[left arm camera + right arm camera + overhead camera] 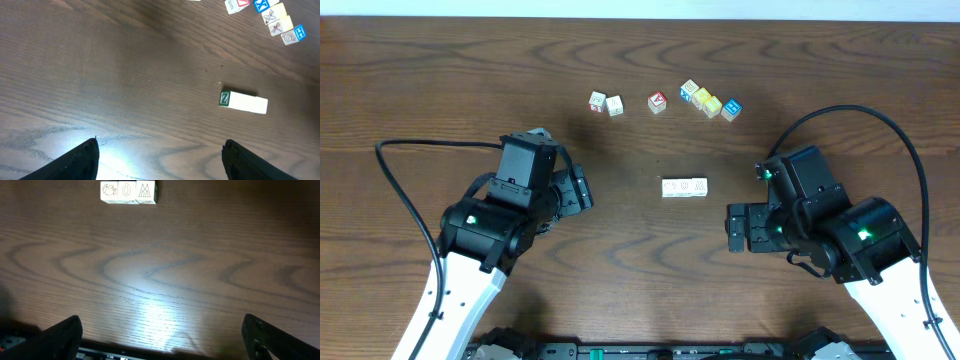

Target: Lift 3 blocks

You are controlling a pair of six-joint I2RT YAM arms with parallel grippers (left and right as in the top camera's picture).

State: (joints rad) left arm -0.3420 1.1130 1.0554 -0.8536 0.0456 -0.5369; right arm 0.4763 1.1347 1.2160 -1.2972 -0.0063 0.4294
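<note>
Blocks (684, 187) in row, between left end effector (582, 190), right end effector (734, 229)

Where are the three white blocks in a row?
In the overhead view, the three cream-white wooden cubes sit touching in a row near the middle of the dark wooden table, below the coloured cubes, toward the robot's right.
</note>
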